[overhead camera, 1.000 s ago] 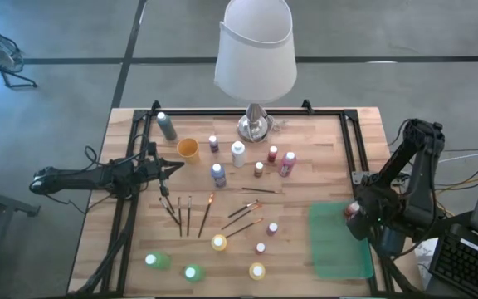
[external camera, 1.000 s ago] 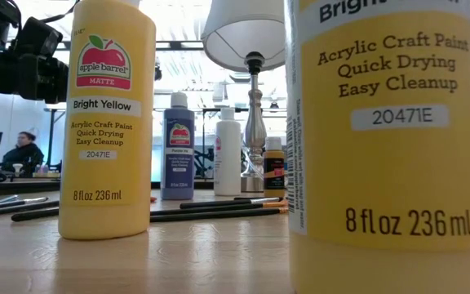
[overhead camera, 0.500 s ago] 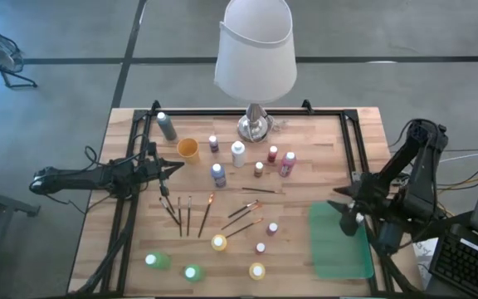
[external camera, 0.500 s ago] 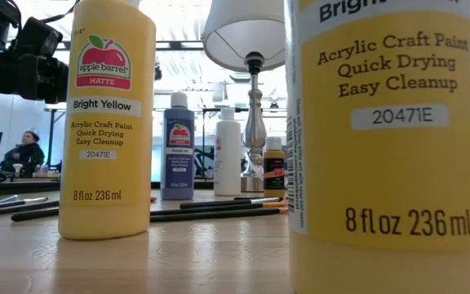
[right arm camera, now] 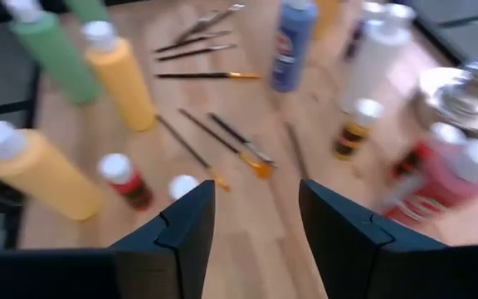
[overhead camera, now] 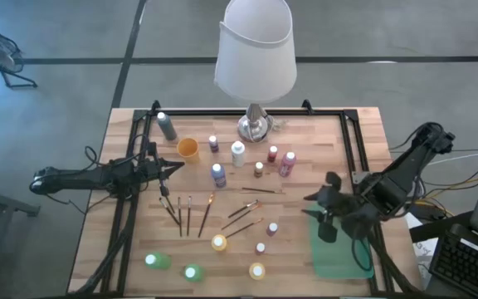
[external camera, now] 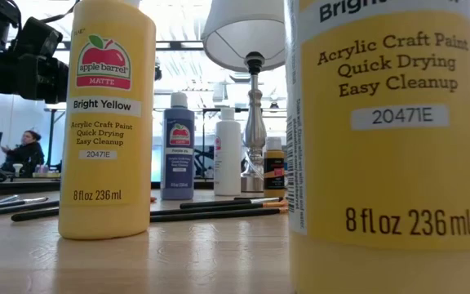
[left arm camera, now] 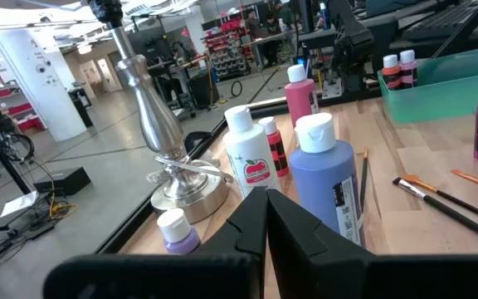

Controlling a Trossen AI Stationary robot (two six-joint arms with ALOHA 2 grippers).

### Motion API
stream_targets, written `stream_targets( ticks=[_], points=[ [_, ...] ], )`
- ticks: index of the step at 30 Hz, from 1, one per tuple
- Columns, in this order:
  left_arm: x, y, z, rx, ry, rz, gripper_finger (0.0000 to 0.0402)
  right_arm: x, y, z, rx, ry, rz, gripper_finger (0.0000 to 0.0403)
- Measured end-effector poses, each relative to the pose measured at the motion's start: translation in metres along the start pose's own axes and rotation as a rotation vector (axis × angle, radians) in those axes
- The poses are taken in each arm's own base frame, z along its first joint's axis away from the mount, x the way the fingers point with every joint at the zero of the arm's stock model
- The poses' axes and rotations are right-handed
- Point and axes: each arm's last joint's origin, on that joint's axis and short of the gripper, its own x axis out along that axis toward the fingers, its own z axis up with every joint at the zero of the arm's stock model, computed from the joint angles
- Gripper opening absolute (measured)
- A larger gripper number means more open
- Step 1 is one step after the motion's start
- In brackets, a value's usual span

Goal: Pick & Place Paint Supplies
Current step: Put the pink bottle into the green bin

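Many paint bottles stand upright across the middle of the wooden table (overhead camera: 131, 274), all with white caps. Behind, near the lamp base (overhead camera: 254, 126): a grey bottle (overhead camera: 167, 127), a purple bottle (overhead camera: 213, 144), a white bottle (overhead camera: 238, 154), a red bottle (overhead camera: 272, 154), a pink bottle (overhead camera: 287, 164), a blue bottle (overhead camera: 218, 174) and a small dark one (overhead camera: 258, 169). Along the front edge: two green bottles (overhead camera: 158, 261), two yellow bottles (overhead camera: 219, 242), and two small bottles beside them, one red (overhead camera: 271, 228). A round orange cup (overhead camera: 187, 149) sits by the grey bottle; its contents cannot be made out.

Several thin paintbrushes (overhead camera: 188, 213) lie flat between the two groups, dark handles, some with orange tips.

Green tray (overhead camera: 343, 264): flat, rectangular, translucent plastic with a low rim, at the table's right front. The left wrist view shows two small white-capped bottles (left arm camera: 397, 70) standing inside its far end.

Right gripper (overhead camera: 329, 218) hangs over the tray's inner edge, fingers apart, nothing between them; its wrist view looks across the brushes and bottles. Left gripper (overhead camera: 171, 169) waits at the left side, fingers pressed together and empty, pointing toward the blue bottle.

Lamp: polished metal foot and stem, smooth white shade (overhead camera: 255, 48).
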Motion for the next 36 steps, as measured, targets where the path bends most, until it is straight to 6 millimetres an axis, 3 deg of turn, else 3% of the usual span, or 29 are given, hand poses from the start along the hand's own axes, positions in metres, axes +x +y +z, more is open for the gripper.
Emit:
stream_targets(
  ticks=[8, 16, 22, 36],
  points=[
    [0.000, 0.000, 0.000, 0.000, 0.000, 0.000, 0.0013, 0.016, 0.003, 0.000, -0.033, 0.038, -0.003, 0.0154],
    [0.000, 0.000, 0.000, 0.000, 0.000, -0.001, 0.0013, 0.039, 0.015, -0.005, -0.177, 0.114, 0.018, 0.0141],
    [0.000, 0.000, 0.000, 0.000, 0.000, -0.001, 0.0013, 0.057, 0.020, -0.008, -0.168, 0.172, 0.034, 0.0135],
    [0.000, 0.000, 0.000, 0.001, 0.000, 0.000, 0.0013, 0.102, 0.022, -0.006, -0.091, 0.316, 0.121, 0.0194]
  ],
)
